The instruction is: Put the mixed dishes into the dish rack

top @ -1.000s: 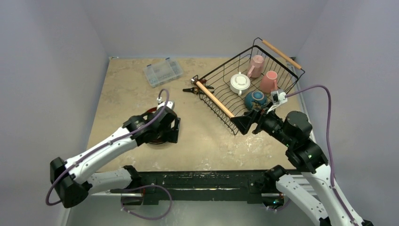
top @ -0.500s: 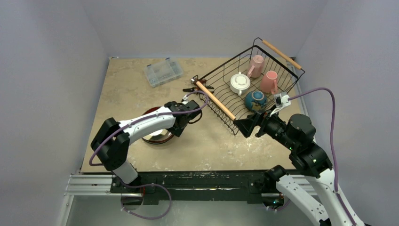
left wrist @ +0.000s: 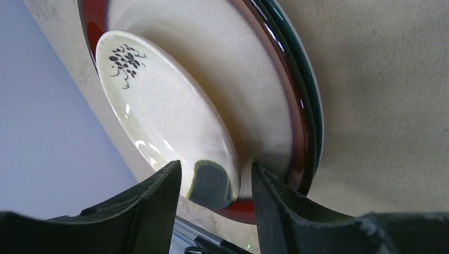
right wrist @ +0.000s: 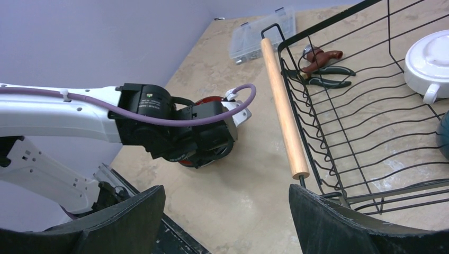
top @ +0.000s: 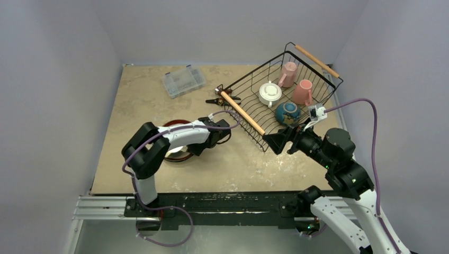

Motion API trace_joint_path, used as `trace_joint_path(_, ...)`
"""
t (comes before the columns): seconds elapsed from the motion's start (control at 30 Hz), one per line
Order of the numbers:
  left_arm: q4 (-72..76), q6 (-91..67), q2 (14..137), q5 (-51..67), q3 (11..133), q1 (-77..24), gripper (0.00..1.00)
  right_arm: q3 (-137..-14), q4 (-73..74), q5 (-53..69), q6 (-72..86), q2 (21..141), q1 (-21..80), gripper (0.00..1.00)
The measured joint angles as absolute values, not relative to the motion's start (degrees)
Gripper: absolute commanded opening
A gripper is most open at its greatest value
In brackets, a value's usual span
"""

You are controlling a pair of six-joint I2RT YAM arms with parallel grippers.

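Movement over the last second is all the left arm's: it has swung from above the plates round to their right edge and dropped low. The left claw [left wrist: 214,177] now stands spread, one finger either side of the cream plate [left wrist: 164,121] rim, not yet clenched. That plate lies inside the red-rimmed plate [left wrist: 297,106] on the surface [left wrist: 381,106], well apart from the dish rack [top: 241,112]. The right claw [top: 271,142], also spread and empty, has stayed by the rack's near corner. A rim grasp looks imminent, with three plates still to load.

Top view looks down on the table [top: 238,159]; 2 wrist views share the red-rimmed plate [left wrist: 222,53].
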State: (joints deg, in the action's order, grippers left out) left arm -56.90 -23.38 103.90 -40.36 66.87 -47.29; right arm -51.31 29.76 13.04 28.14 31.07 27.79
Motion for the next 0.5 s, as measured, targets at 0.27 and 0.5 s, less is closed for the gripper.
trace_joint_path(0.27, -59.09, -23.44, 108.03, -41.67, 69.30, -46.59, 0.10, -51.31, 29.80, 13.02, 28.49, 30.30, 27.79, 0.87)
trace_joint_path(0.5, -59.00, -23.40, 107.61, -41.82, 69.19, -45.82, 0.00, -51.31, 30.06, 12.99, 28.49, 29.45, 27.79, 0.87)
